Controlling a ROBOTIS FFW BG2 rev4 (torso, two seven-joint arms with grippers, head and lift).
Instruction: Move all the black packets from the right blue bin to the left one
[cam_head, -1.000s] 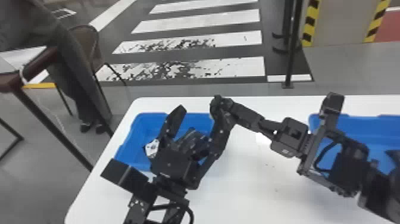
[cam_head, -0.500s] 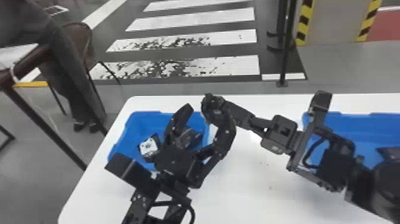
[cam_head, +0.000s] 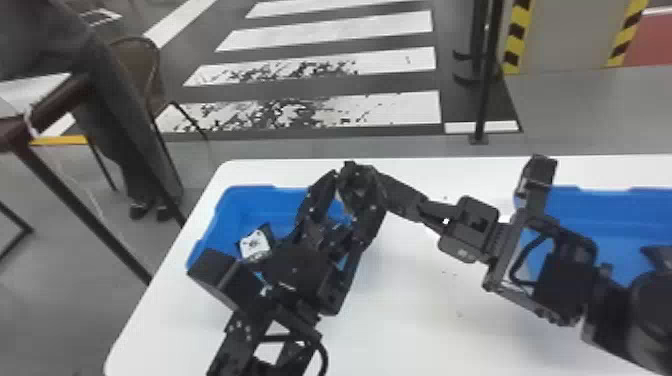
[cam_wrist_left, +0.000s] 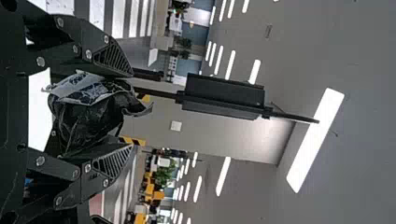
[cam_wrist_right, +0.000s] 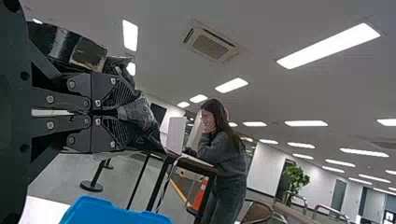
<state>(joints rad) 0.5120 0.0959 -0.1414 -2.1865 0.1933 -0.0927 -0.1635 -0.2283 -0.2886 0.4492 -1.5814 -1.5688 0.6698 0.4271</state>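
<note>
My left gripper (cam_head: 346, 205) is over the left blue bin (cam_head: 220, 220). In the left wrist view my left gripper (cam_wrist_left: 130, 109) is closing on a crumpled black packet (cam_wrist_left: 88, 121) with a whitish label, between its wide-set fingers. From the right side, my right gripper (cam_head: 400, 197) reaches across to the left one; the two overlap there. In the right wrist view my right gripper (cam_wrist_right: 130, 116) is shut on dark, wrinkled packet material (cam_wrist_right: 142, 114) beyond its fingertips. Another packet (cam_head: 255, 245) with a white label lies in the left bin. In the right bin (cam_head: 620, 215) a dark packet (cam_head: 657, 255) shows.
A white table (cam_head: 425, 300) carries both bins, with open surface between them. Behind it stands a black pole (cam_head: 482, 90). A dark side table (cam_head: 45, 110) and a chair (cam_head: 135, 55) are to the left, off the white table.
The left gripper's fingers have drawn closer together, the left-hand one swinging inward. The head view has shifted a little, and the right arm stays stretched toward the left gripper.
</note>
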